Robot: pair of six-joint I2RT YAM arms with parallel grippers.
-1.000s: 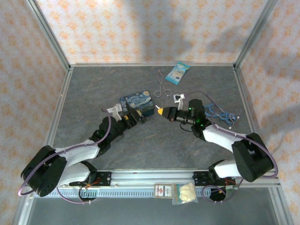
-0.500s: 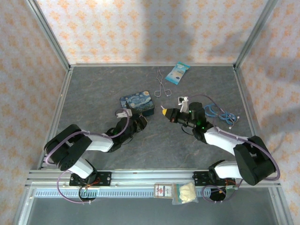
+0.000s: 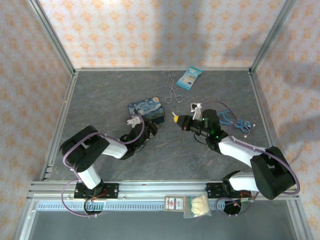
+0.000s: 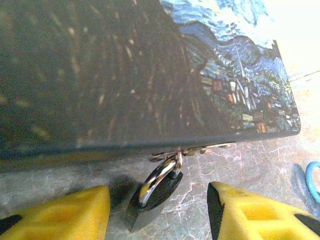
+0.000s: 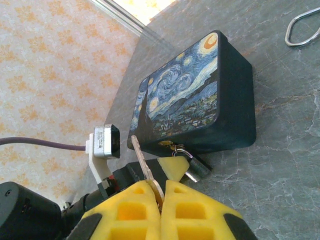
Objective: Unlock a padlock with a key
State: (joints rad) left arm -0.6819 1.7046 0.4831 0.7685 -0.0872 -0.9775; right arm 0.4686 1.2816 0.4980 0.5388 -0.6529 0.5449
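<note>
Hanging padlock (image 4: 155, 197): tiny dark body, with its silvery shackle (image 4: 159, 176) looped through the clasp on the tin's near edge. The body is tipped over, its bottom down on the bench.
Left jaws: apart, one yellow pad (image 4: 65, 210) on each side of the padlock. A sliver of bench shows between each pad and the lock body, so they're not pinching it as far as I can see.
Padlock vs left jaws: smack in the gap between the pads, right at their tips.
Right jaws: squeezed together on the key (image 5: 145, 162). The blade sticks up out of the pads (image 5: 130, 210) and leans away from the padlock.
Padlock vs right jaws: just past the pad tips and a touch off to one side. It's near the key but clearly apart from it.
Seen from the right wrist: one left pad tip (image 5: 172, 167) is tucked right beside the padlock.
Tin (image 5: 200, 100): blue starry-night print, lying flat on the bench just beyond both sets of jaws.
Bench (image 3: 100, 95): grey marbled top. The wire tongs (image 3: 171, 90) and a blue packet (image 3: 189, 78) sit well beyond the right jaws, and a blue cable (image 3: 235, 121) lies beside the right arm.
</note>
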